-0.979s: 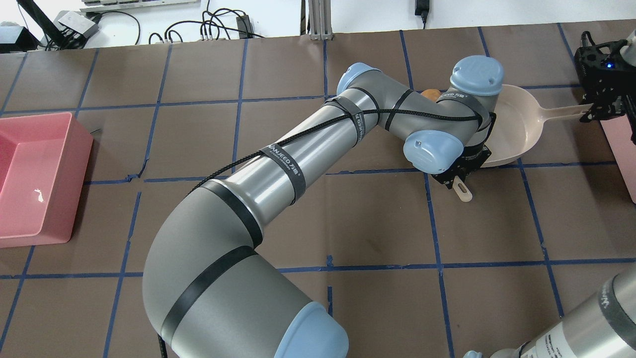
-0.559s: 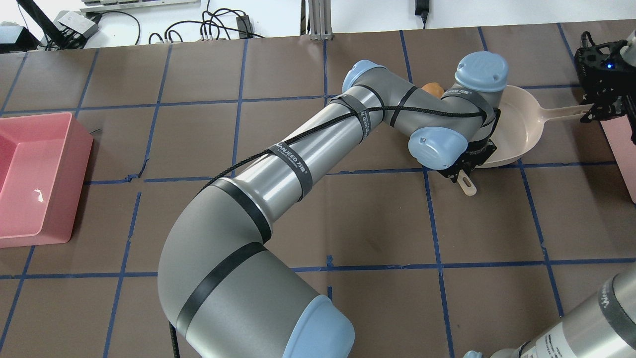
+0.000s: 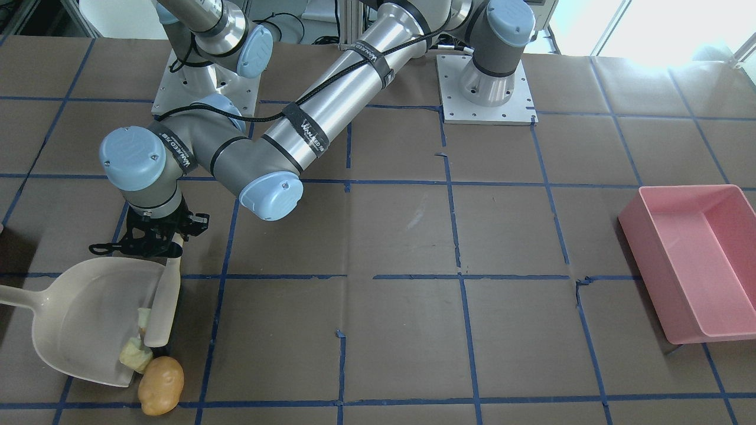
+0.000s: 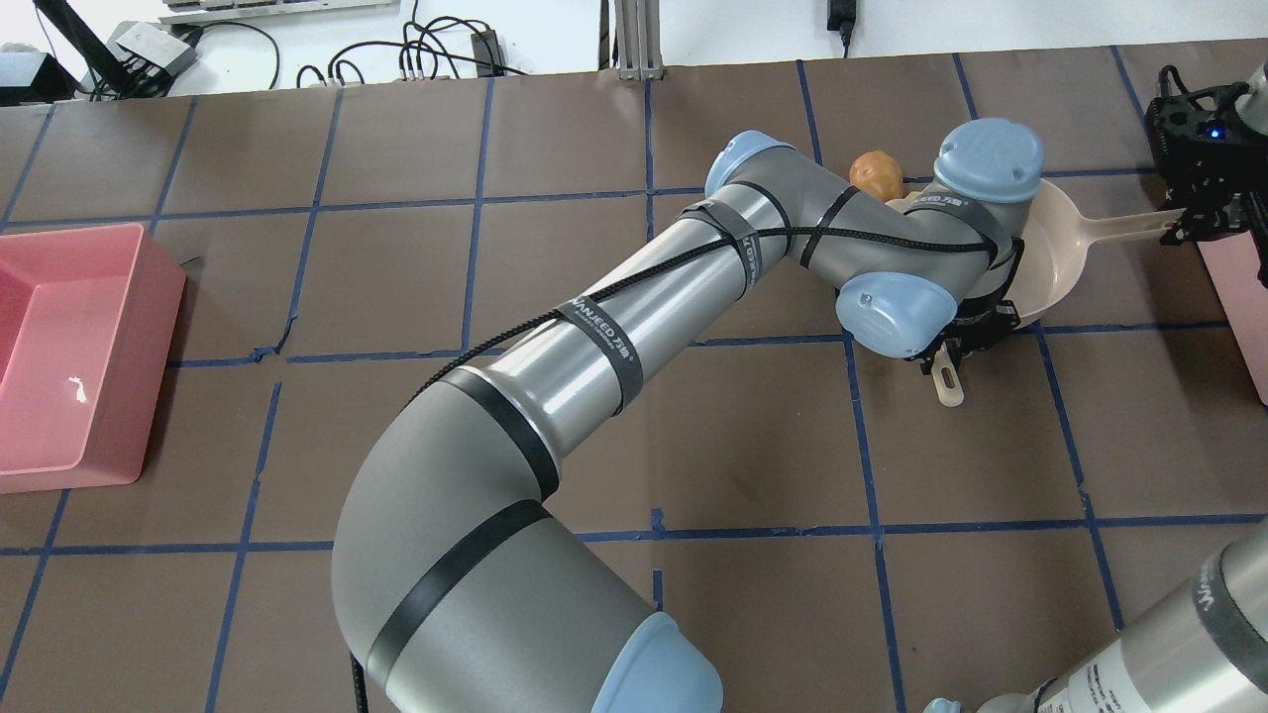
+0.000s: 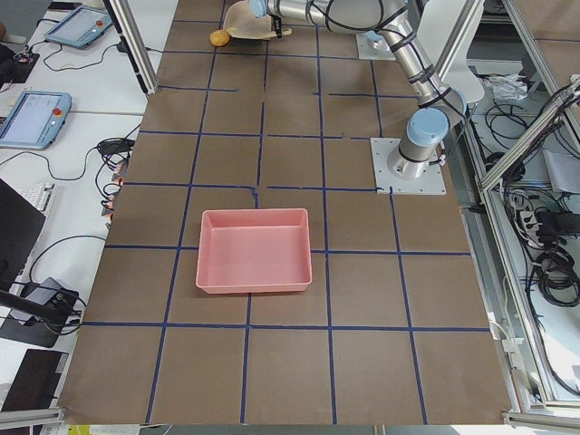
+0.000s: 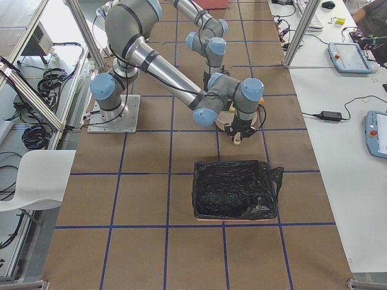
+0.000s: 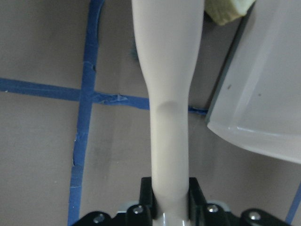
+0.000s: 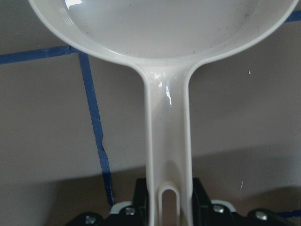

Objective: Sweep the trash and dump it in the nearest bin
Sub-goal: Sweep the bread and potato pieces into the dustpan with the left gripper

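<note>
**Sweep in progress.** The left end effector (image 3: 170, 243) pinches the brush (image 3: 163, 301) by its handle. The right end effector (image 4: 1189, 220) is clamped on the handle of the dustpan (image 3: 71, 319). The brush's long axis runs straight out from the left end effector, along the dustpan's open mouth.

There are two pale chunks. One (image 3: 143, 319) lies inside the dustpan against the brush, and the other (image 3: 135, 356) lies on the lip. The potato (image 3: 160, 378) rests on the desk just outside the mouth's far corner, beyond the brush tip and just beside the lip chunk.

Judgement: the next stroke must carry the brush to the potato's outer side and draw it toward the dustpan. The left arm is the nearer.
</note>
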You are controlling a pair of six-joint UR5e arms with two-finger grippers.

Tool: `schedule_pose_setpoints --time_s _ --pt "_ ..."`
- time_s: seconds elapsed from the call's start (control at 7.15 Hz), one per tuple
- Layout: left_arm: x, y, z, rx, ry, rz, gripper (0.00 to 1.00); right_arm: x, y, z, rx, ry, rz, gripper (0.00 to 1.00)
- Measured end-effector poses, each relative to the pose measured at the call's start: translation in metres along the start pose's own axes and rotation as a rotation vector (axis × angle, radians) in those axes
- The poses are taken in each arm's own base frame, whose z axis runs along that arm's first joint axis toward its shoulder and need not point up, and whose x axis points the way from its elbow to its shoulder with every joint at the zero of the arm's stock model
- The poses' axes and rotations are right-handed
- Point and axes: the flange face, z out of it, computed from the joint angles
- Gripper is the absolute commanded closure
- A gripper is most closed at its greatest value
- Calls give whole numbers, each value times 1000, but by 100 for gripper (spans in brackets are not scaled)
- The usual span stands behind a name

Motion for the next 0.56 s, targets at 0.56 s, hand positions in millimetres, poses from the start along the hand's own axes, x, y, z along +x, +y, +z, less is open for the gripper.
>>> schedule_pose_setpoints --time_s 0.56 --pt "29 39 -14 28 -2 297 100 0 0 1 3 0 12 100"
